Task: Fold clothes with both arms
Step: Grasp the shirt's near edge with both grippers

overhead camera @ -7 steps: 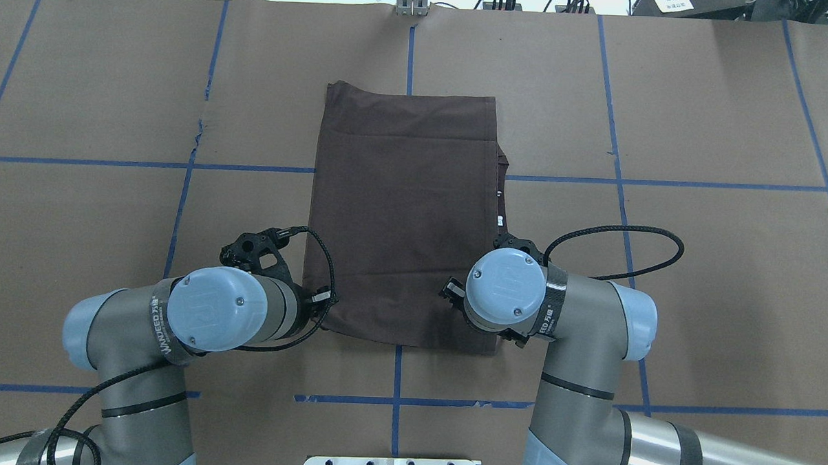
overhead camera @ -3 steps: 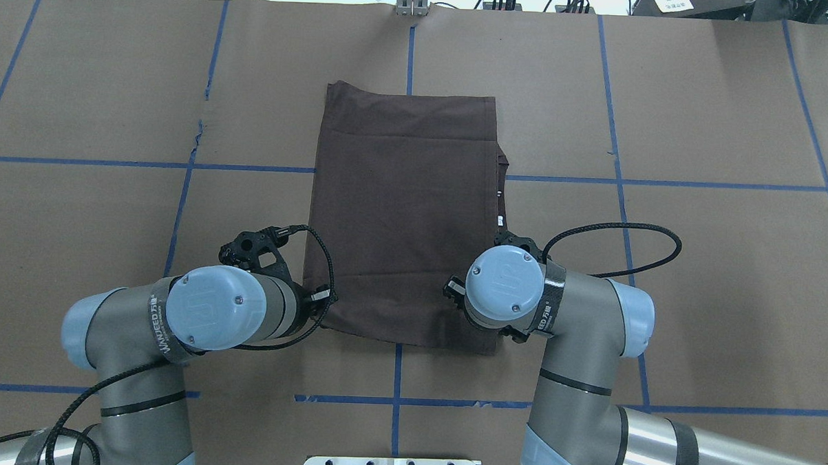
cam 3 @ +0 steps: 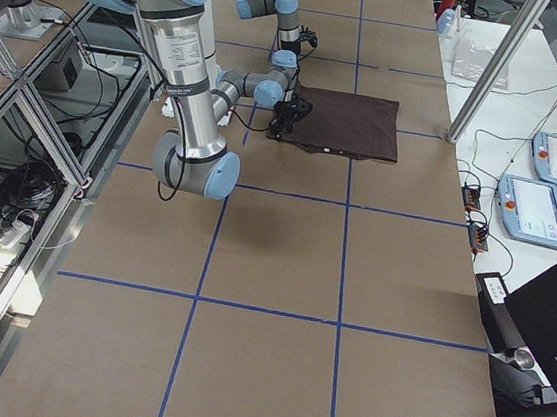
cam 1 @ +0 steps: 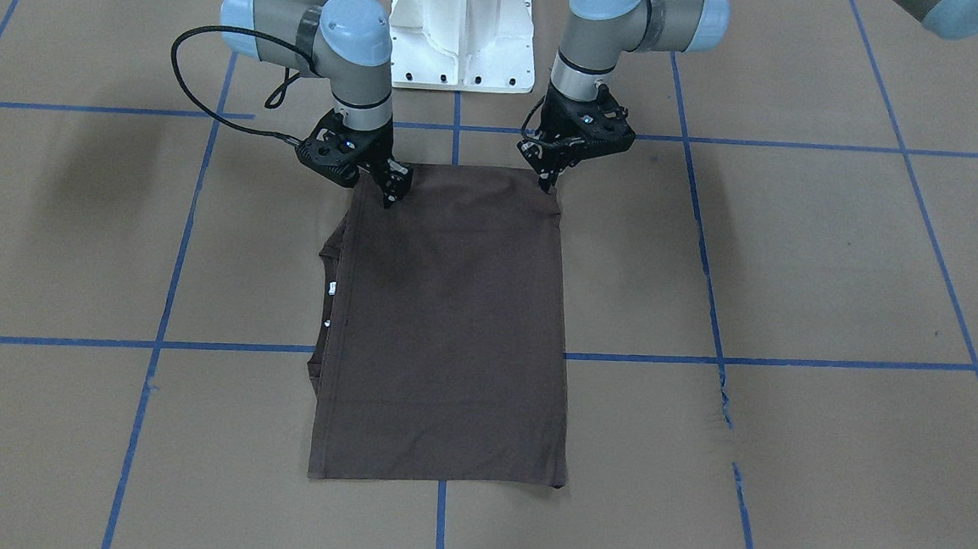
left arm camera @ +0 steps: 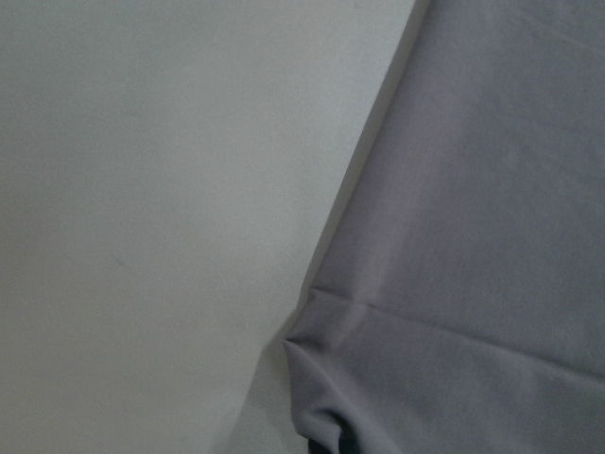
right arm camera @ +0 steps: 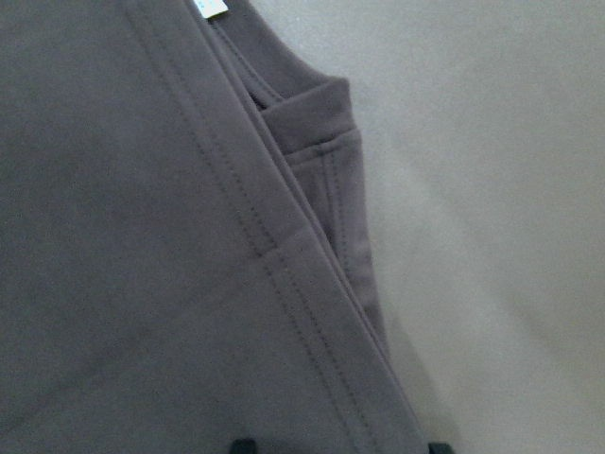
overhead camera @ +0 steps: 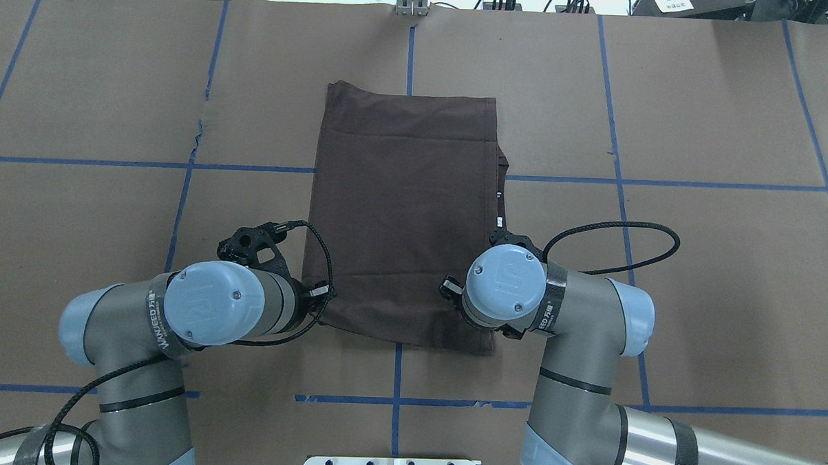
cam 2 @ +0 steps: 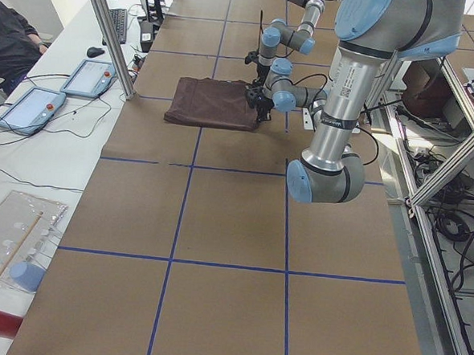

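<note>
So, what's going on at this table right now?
A brown T-shirt lies on the table, already folded into a tall rectangle. The left gripper and the right gripper are down at its two corners nearest the robot. The left one seems to pinch its corner, where the cloth puckers. The right one's fingertips stand apart over flat cloth.

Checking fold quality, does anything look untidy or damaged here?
On the dark brown folded T-shirt, an under-layer with small white labels pokes out past the edge on the robot's right. One blue tape line on the brown table is broken and frayed.
</note>
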`<state>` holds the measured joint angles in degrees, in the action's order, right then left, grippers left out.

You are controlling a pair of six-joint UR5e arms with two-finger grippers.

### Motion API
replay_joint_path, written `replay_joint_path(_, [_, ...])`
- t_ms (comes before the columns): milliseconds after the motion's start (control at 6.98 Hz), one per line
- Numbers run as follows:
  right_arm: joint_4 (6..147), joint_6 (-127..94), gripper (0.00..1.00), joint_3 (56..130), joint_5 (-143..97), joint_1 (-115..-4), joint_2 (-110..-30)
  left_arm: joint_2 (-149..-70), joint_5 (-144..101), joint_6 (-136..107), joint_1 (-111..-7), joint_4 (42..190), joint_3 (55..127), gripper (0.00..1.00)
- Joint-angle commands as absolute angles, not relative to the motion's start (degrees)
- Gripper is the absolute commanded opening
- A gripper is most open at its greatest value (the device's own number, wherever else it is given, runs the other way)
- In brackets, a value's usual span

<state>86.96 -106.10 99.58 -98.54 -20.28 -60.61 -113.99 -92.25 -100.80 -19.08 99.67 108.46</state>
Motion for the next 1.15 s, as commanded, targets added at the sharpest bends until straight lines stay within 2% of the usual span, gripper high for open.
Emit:
replay_joint_path(0, [85.87, -105.91, 0.00, 99.58, -98.61, -20.65, -60.56, -114.08, -92.29, -100.72, -19.33, 99.67, 108.46, 0.00])
replay_joint_path(573, [85.78, -106.00, 0.00, 101.41, -99.31, -21.71, -60.12, -113.82, -92.46, -100.63, -19.34, 99.41, 109.33, 0.00])
replay_joint_path(1002, [85.52, -106.00, 0.00, 110.36, -101.41, -21.19, -64.58, -110.15, -92.29, -101.16, -13.57, 98.27, 117.13, 0.00])
